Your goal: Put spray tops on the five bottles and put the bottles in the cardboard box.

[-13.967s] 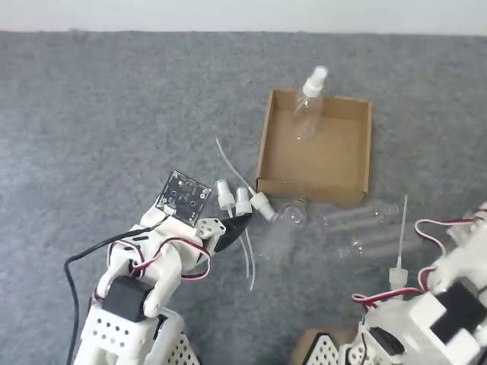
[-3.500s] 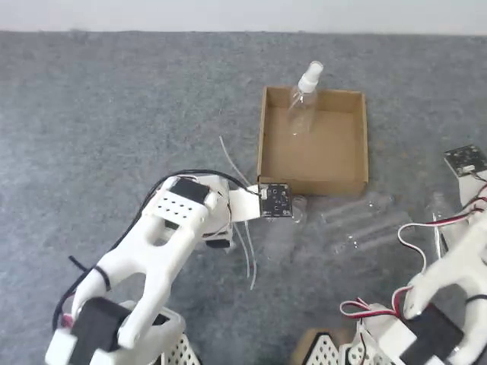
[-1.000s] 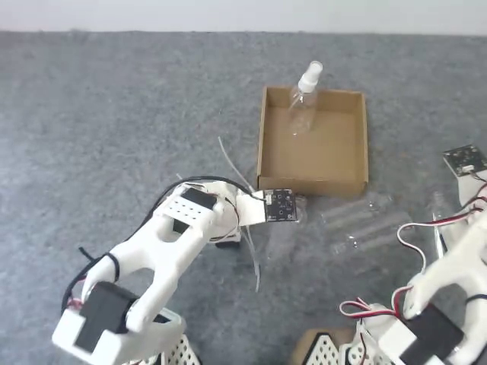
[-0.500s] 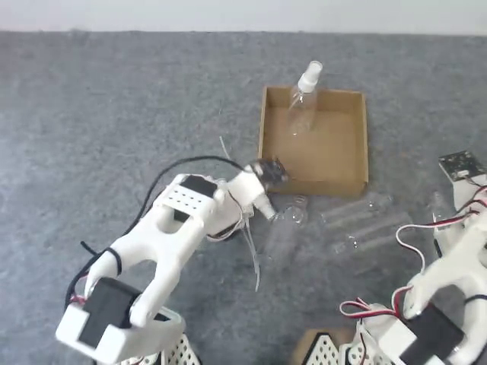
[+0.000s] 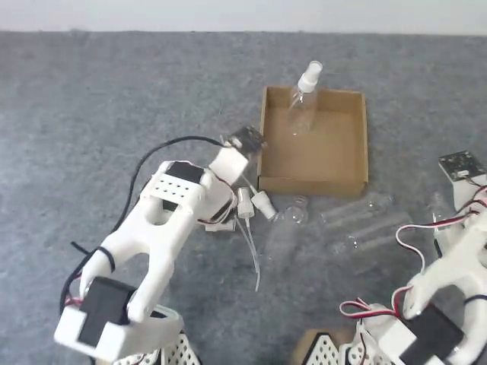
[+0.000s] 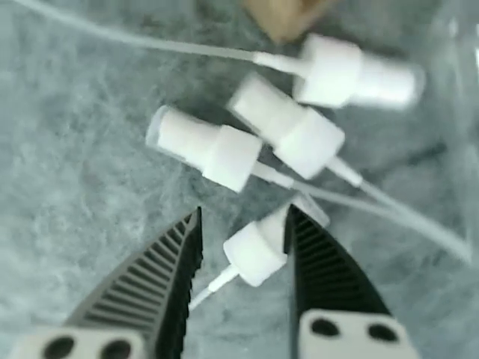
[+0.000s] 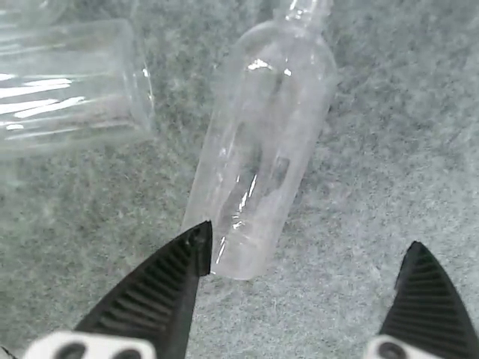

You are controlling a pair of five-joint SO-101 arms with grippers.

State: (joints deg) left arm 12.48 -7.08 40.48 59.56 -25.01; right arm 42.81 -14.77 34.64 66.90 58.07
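Observation:
My left gripper [image 6: 243, 217] is open, its fingers either side of a white spray top [image 6: 257, 250] that touches one finger and stands apart from the other. Three more spray tops [image 6: 288, 127] lie just beyond it, and two of them [image 5: 255, 203] lie by the box's front left corner. The cardboard box [image 5: 313, 181] holds one capped bottle [image 5: 303, 103] leaning on its far wall. Several uncapped clear bottles [image 5: 358, 224] lie in front of the box. My right gripper [image 7: 303, 250] hangs open over another uncapped bottle [image 7: 262, 157] at the far right [image 5: 437, 201].
Thin loose dip tubes [image 5: 251, 255] trail over the grey carpet in front of the left arm [image 5: 163, 228]. A second clear bottle [image 7: 67, 82] lies close beside the one under my right gripper. The right arm's body [image 5: 449, 266] fills the near right corner.
The left arm's wrist has turned and come down over the spray tops. The right arm has risen a little and opened its gripper.

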